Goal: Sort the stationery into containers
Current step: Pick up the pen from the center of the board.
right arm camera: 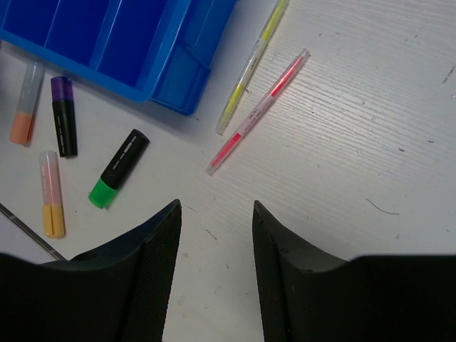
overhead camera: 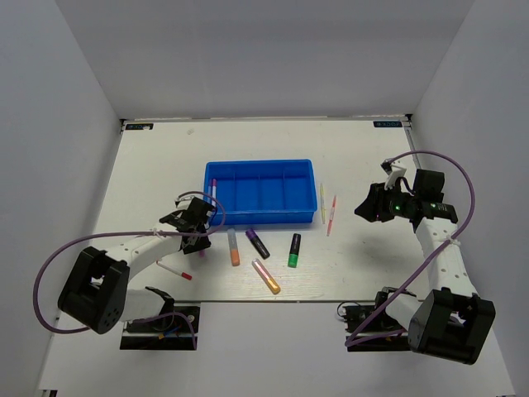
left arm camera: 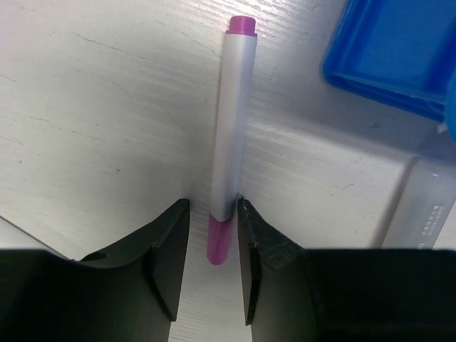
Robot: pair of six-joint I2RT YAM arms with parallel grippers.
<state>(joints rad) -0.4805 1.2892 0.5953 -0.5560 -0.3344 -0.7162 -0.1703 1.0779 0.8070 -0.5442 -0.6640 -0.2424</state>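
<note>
Blue four-compartment tray (overhead camera: 258, 164) is sitting mid-worktop (overhead camera: 149, 165). Left hand (left arm camera: 214, 214) is part open around the lower end of the purple pen (left arm camera: 234, 114), its silver barrel pointing away from the wrist, just beside the tray's left end. Right hand (right arm camera: 216, 206) is hanging part open, gripping nothing, over the worktop right of the tray. Yellow pen (right arm camera: 251, 65) and pink pen (right arm camera: 258, 110) are lying side by side just off the tray's right end. Orange highlighter (overhead camera: 234, 246), purple/black highlighter (overhead camera: 257, 242), green/black highlighter (overhead camera: 294, 250) and pink/orange highlighter (overhead camera: 266, 276) are lying near the tray's front edge. White pen with red cap (overhead camera: 173, 270) is lying beside the left arm.
</note>
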